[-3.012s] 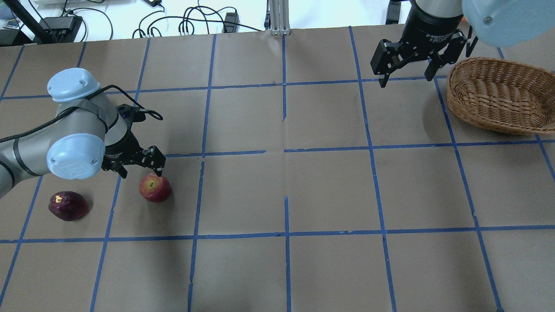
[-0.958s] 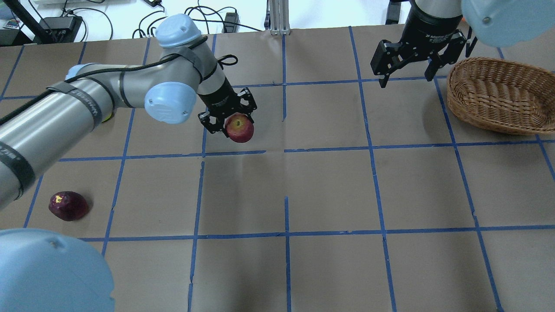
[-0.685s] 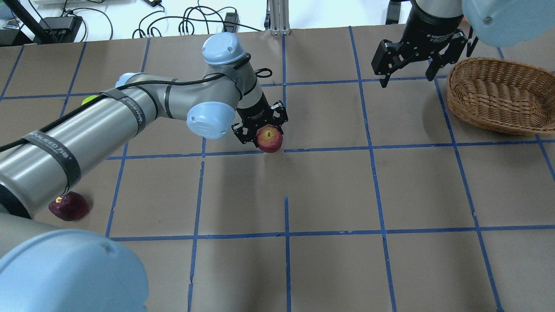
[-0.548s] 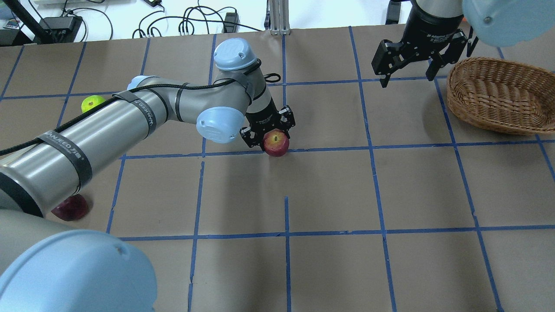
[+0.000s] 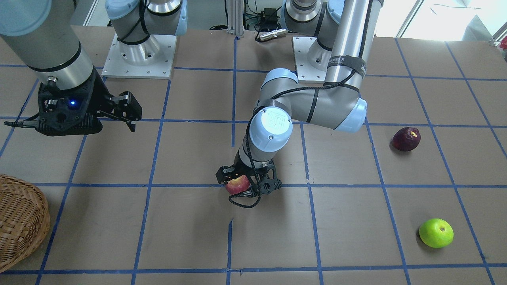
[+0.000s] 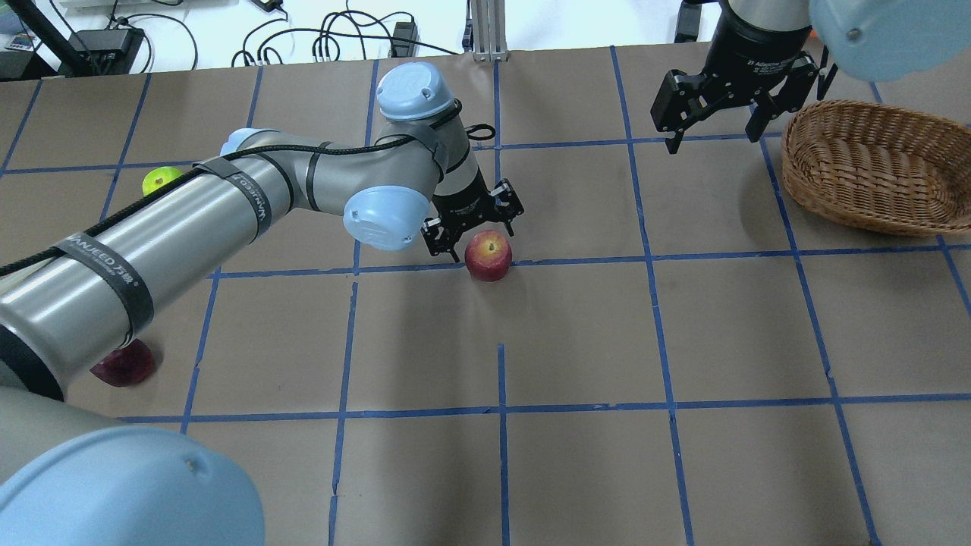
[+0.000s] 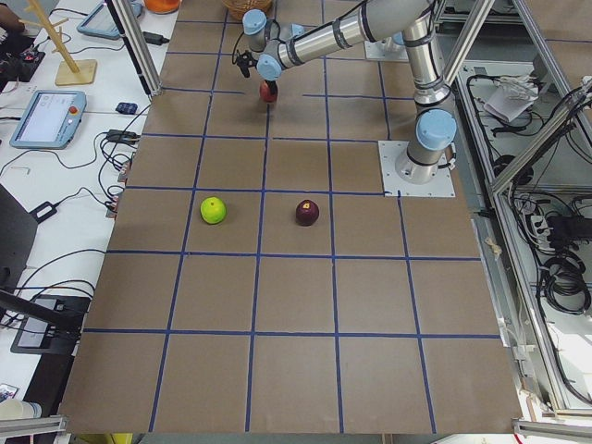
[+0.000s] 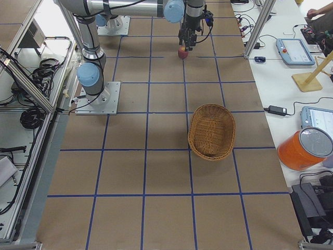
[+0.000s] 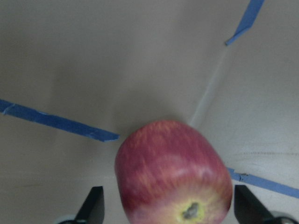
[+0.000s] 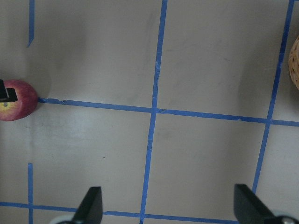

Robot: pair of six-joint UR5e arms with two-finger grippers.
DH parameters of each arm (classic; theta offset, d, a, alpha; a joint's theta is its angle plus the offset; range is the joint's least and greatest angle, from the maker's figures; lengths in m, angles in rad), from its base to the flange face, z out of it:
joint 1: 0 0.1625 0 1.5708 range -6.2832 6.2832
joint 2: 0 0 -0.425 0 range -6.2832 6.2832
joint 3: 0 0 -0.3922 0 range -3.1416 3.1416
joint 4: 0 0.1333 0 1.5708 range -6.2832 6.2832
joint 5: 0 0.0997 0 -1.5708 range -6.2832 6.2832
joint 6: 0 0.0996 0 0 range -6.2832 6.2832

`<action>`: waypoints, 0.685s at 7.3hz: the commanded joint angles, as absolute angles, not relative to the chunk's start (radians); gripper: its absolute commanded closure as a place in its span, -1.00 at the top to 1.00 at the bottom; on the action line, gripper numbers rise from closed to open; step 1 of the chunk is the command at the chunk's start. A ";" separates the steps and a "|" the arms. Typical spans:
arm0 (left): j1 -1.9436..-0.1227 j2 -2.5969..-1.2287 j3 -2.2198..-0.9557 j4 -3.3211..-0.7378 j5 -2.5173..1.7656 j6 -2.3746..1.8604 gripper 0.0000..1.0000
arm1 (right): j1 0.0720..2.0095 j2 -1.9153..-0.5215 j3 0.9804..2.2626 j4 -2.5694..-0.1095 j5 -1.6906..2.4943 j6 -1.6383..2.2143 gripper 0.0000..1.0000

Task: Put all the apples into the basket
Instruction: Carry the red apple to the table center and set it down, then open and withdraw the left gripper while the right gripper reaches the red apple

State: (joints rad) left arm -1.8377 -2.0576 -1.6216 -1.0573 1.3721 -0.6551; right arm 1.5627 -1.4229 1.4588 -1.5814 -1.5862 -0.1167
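Sitting on the table mid-way, right at a blue tape line, the red apple (image 6: 488, 256) is just below the left gripper (image 6: 474, 227), whose jaws are spread wide and gripping nothing. The right gripper (image 6: 711, 140), also open and empty, hovers beside the basket (image 6: 857, 205), with the apple well off to its left.
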 commanded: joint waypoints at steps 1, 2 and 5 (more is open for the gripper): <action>-1.764 -1.962 -1.624 -1.189 1.376 -0.547 1.00 | 1.563 -1.404 1.460 -1.591 -1.577 -0.115 1.00; -1.738 -1.903 -1.638 -1.310 1.469 -0.423 1.00 | 1.571 -1.393 1.459 -1.594 -1.572 -0.100 1.00; -1.555 -1.751 -1.725 -1.482 1.627 -0.043 1.00 | 1.739 -1.297 1.555 -1.829 -1.572 0.007 1.00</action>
State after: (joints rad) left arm -1.6336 -1.8129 -1.6803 -1.4381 1.5445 -0.2047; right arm 1.6520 -1.3461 1.5108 -1.7082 -1.5720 -0.0621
